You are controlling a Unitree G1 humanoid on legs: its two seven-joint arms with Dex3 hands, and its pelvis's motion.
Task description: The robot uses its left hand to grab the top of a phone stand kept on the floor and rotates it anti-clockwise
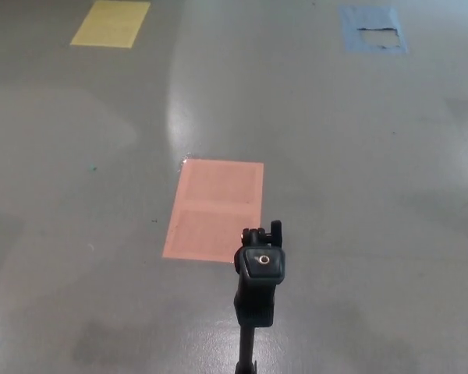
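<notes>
Head view: phone stand [259, 273] upright, lower centre of the frame.
Neither hand shows; pink patch [214, 210] on grey floor [359, 195] just behind it.

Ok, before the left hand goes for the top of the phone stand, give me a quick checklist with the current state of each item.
1. Phone stand in view, near the bottom centre: ok.
2. Stand upright on its pole: ok.
3. Top of the stand free, nothing touching it: ok.
4. Left hand in view and ready: not ok, no part of the robot shows.
5. Floor around the stand free of obstacles; only the flat pink patch lies close behind it: ok.
6. Stand's base steady: cannot tell, it is cut off by the picture's edge.
</notes>
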